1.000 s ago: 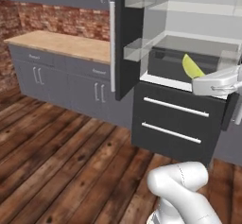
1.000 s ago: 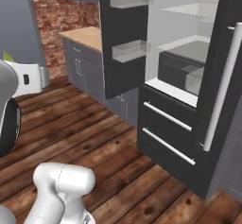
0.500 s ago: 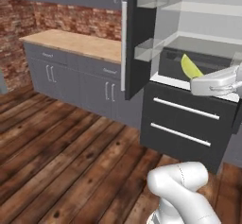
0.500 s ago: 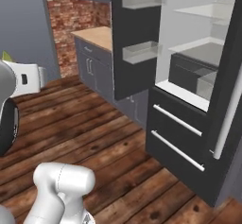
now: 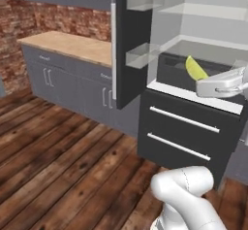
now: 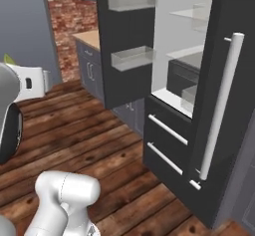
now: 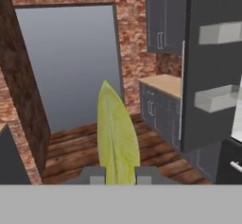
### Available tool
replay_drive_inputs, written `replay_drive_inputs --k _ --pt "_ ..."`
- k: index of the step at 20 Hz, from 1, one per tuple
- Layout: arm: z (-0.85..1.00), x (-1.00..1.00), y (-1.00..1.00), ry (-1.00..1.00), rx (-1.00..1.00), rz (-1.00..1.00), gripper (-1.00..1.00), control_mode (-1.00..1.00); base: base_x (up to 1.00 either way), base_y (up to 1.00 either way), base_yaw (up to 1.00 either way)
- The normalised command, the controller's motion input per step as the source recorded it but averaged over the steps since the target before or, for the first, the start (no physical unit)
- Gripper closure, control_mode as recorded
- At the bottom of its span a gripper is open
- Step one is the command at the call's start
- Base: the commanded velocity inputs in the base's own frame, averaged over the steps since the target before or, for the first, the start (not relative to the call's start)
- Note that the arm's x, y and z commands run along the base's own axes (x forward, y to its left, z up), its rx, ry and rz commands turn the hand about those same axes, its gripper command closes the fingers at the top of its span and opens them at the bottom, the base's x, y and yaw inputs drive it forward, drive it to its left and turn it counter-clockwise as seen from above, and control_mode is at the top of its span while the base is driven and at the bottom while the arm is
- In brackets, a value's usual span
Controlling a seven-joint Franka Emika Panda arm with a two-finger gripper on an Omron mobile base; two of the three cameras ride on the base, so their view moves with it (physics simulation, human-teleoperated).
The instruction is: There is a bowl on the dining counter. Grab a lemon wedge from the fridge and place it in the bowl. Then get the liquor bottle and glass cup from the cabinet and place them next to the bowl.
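Note:
A yellow-green lemon wedge (image 7: 117,133) stands upright between my gripper's (image 7: 120,175) two dark fingertips (image 7: 96,174), which are shut on it. From the left base, the lemon wedge (image 5: 194,68) sticks up from my white hand, and my gripper (image 5: 201,81) hangs in front of the open fridge (image 5: 203,25). From the right base, a green tip of the lemon wedge (image 6: 7,58) peeks over the hand at the far left. The bowl, liquor bottle and glass cup are out of view.
The fridge door (image 5: 131,40) stands swung open with clear shelf bins; dark drawers (image 5: 184,127) sit below the fridge opening. A wood-topped counter (image 5: 68,44) with grey cabinets runs along the brick wall. A tall handle (image 6: 219,105) lines the right fridge door. Wooden floor (image 5: 58,166) lies open.
The whole picture has shifted in both base views, so the camera has moved with the base. My gripper has kept its hold on the lemon wedge.

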Motion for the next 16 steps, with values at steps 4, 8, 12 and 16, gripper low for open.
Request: replay_drive_inputs --k 4,8,12,16 --pt "0.00 0.00 0.00 0.00 0.00 0.00 1.00 1.00 -0.94 -0.10 0.27" --pt "0.00 0.00 0.00 0.00 0.00 0.00 1.00 1.00 -1.00 -0.19 0.29" --pt "0.00 0.00 0.00 0.00 0.00 0.00 1.00 1.00 -1.00 -0.22 0.27" --pt "0.00 0.00 0.00 0.00 0.00 0.00 1.00 1.00 -1.00 -0.05 0.26"
